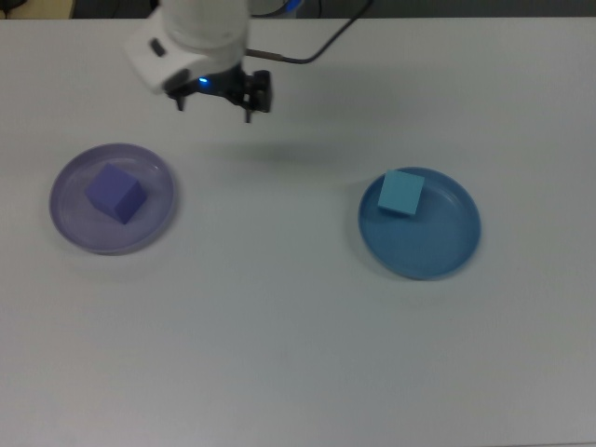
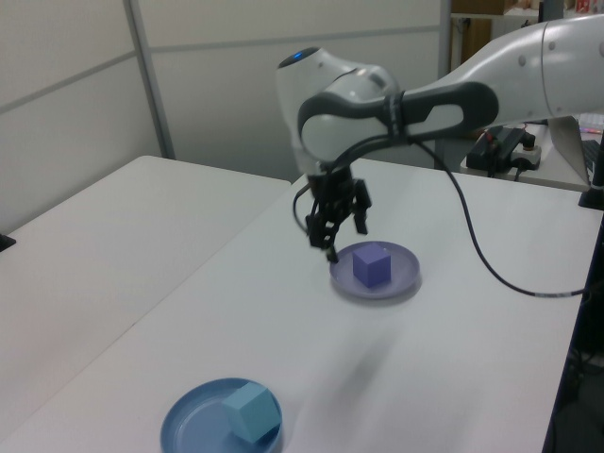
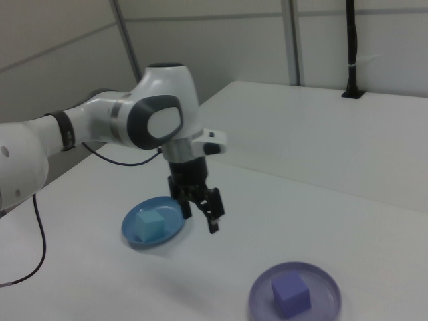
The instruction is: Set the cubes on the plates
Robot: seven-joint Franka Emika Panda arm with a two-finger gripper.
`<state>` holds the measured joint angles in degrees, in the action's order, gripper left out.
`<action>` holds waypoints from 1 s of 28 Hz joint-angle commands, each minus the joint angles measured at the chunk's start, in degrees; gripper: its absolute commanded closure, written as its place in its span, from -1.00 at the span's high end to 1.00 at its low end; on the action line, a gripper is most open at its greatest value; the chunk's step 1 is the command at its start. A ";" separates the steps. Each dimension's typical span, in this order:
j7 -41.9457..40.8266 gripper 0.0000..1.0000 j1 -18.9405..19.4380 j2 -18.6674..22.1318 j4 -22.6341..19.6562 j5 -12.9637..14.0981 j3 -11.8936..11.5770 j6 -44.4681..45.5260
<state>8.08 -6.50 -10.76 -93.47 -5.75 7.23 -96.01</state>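
On my top view the gripper (image 1: pixel 214 101) hangs above the bench (image 1: pixel 279 326) at about 11 o'clock from the frame's centre, with nothing between its fingers; they stand spread apart, one dark tip near each side of the wrist. In the left view I see it (image 2: pixel 332 229) in the air just beside the lavender plate (image 2: pixel 406 279), off the plate's rim toward the left view's left, not touching it. The right view shows it (image 3: pixel 204 215) raised between the two plates, empty.

The purple cube (image 1: pixel 115 193) sits inside the lavender plate (image 1: pixel 154 223), which lies at 9 o'clock on the top view. I read the cube as resting flat on the plate's floor, a little toward the plate's 10 o'clock.

The cyan cube (image 1: pixel 401 193) sits on the blue plate (image 1: pixel 438 247), at about 3 o'clock in the top view. The cube lies toward the plate's 10 o'clock, close to the rim. In the left view this blue plate (image 2: pixel 189 425) is at the bottom edge with its cube (image 2: pixel 251 413) on it, well apart from the gripper.

A black cable (image 2: pixel 491 264) trails from the arm (image 2: pixel 425 94) over the bench.
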 commanded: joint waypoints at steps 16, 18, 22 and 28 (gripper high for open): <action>-3.25 1.00 -2.55 5.67 -1.72 1.09 0.33 2.50; -3.25 1.00 -2.47 5.76 -1.72 1.09 0.41 2.50; -3.34 1.00 -2.29 5.67 -1.63 1.18 0.41 2.23; -3.34 1.00 -2.20 5.40 -1.63 1.18 0.41 1.97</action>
<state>5.76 -8.90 -6.39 -93.83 -5.73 7.72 -94.15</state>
